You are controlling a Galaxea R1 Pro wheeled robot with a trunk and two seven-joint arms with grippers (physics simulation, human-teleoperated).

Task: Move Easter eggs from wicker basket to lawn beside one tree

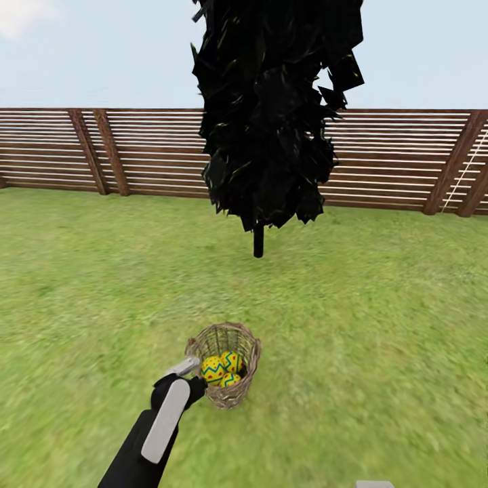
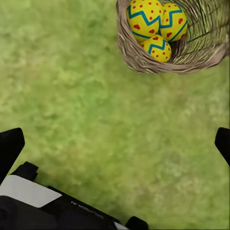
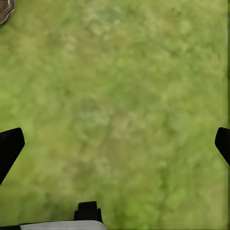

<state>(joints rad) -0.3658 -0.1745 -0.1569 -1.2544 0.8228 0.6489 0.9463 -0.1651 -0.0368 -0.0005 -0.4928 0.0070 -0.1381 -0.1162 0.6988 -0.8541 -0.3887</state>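
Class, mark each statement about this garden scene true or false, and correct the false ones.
1. All three eggs lie in the basket. True.
2. The left pincer grips an egg. False: it is open above bare grass, short of the basket.
3. A wooden fence runs behind the dark tree. True.
4. The basket lies tipped on its side. False: it stands upright.
5. The right pincer is open over grass. True.

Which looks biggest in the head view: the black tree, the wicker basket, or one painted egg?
1. The black-leaved, black-trunked tree, though it stands farther off.
2. The brown woven wicker basket.
3. A yellow painted egg with zigzag bands.
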